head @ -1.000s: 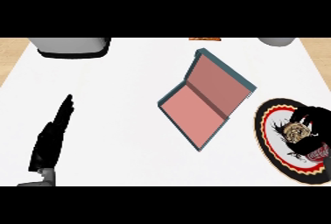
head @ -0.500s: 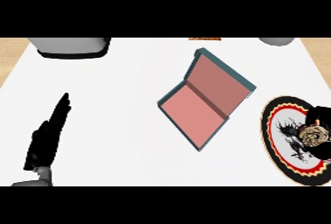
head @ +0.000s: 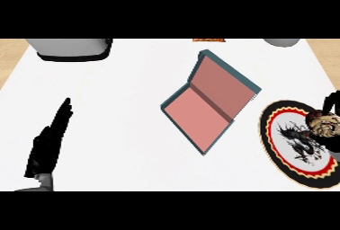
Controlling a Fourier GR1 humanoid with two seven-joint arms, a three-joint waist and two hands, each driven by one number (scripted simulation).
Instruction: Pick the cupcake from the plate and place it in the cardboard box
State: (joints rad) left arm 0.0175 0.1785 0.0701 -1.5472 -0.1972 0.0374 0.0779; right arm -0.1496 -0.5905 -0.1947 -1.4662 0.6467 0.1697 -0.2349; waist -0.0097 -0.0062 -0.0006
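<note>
Pink-lined box between hands; cupcake rightward

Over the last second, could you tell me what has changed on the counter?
The cupcake has shifted right along the plate, towards the picture's right edge, with the right hand black around it. The plate is about where it was. The left hand stays open at lower left; the cardboard box has not moved.

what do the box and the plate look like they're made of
The box looks like cardboard: flat thin panels, matte pink inside, teal edges, folded open along a crease. The plate looks like glazed ceramic, though that is a guess: smooth white centre with a dark drawing, and a black, red and cream patterned rim.
</note>
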